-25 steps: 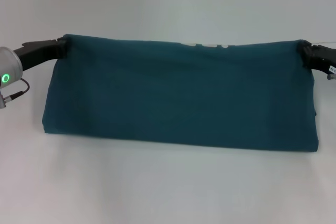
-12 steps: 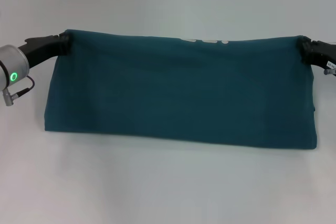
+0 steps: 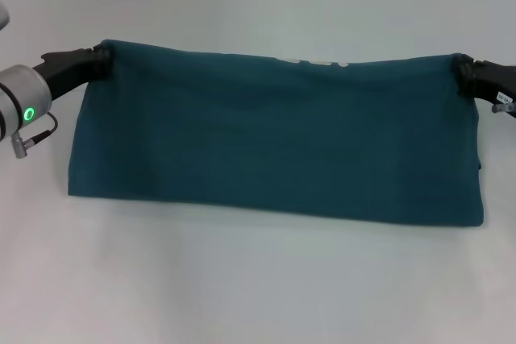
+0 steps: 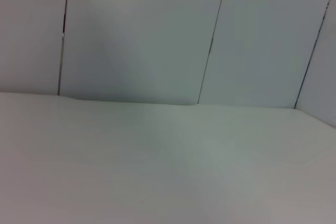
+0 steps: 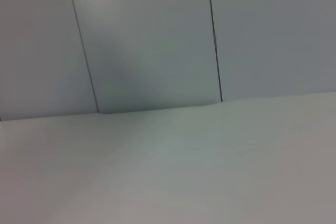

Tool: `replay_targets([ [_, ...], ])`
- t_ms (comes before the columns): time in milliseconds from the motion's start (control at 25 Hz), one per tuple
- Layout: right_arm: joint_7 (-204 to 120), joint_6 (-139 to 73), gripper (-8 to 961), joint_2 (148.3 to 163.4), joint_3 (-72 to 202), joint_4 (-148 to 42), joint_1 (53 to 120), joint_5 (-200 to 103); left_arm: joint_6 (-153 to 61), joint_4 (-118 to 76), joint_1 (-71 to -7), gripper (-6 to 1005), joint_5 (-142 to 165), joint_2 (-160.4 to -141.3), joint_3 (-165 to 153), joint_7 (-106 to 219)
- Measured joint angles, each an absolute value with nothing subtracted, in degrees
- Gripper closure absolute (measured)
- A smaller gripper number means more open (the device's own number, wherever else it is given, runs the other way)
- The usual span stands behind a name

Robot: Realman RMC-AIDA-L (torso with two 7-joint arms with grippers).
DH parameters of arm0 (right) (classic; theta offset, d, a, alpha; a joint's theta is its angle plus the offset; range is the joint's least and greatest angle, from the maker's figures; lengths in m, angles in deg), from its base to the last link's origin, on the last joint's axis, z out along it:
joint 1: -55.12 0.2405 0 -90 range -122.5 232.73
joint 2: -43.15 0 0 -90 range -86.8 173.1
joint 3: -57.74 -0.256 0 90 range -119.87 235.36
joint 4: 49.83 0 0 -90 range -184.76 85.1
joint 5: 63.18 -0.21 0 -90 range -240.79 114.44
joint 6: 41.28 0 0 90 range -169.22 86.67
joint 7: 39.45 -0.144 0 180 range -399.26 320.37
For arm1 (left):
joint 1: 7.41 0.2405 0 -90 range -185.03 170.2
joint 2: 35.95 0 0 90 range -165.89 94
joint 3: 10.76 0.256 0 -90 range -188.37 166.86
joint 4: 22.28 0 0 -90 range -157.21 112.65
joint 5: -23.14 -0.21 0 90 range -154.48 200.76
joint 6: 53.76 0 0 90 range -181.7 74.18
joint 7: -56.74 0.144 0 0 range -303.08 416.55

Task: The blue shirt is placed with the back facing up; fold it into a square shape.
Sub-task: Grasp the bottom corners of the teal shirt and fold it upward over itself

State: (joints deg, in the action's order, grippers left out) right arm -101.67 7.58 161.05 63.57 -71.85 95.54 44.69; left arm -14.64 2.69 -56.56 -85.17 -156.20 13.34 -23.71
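Only in the head view are the blue shirt and both arms seen; in the two wrist views nothing but the bare pale bench and the panelled wall behind it is shown. The shirt is spread wide across the middle of the bench, its near edge resting on the surface and its far edge raised and stretched between the two grippers, with small white marks seen near the middle of that far edge. The left gripper is clenched on the far left corner of the shirt, and the right gripper is clamped on the far right corner. Each arm is reached in low from its own side of the bench, and a green ring light is lit on the left wrist.
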Motion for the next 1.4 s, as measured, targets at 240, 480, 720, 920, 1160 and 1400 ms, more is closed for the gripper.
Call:
replay_targets([
  [240, -101.7, 7.2, 922, 161.09, 64.0, -71.8, 95.8, 44.7, -15.4, 2.0, -57.0, 983, -84.2, -156.44, 13.3, -21.8],
  [480, -101.7, 7.2, 922, 161.04, 64.2, -71.9, 95.9, 44.5, -15.5, 1.8, -57.1, 979, -83.0, -156.48, 13.3, -20.6],
  [720, -101.7, 7.2, 923, 160.98, 64.3, -71.9, 96.0, 44.2, -15.5, 1.6, -57.1, 975, -82.1, -156.46, 13.2, -20.0],
  [920, -101.7, 7.2, 922, 160.99, 64.3, -71.9, 96.0, 44.2, -15.6, 1.2, -57.4, 971, -80.8, -156.45, 13.3, -18.4],
  [1160, -101.6, 7.2, 898, 161.09, 64.4, -71.9, 96.1, 44.2, -15.6, 0.6, -58.3, 967, -80.4, -156.60, 13.3, -16.7],
  [1400, -101.6, 7.2, 869, 161.09, 64.4, -71.8, 96.1, 44.2, -15.8, 0.4, -58.4, 962, -80.1, -156.62, 13.3, -16.6],
])
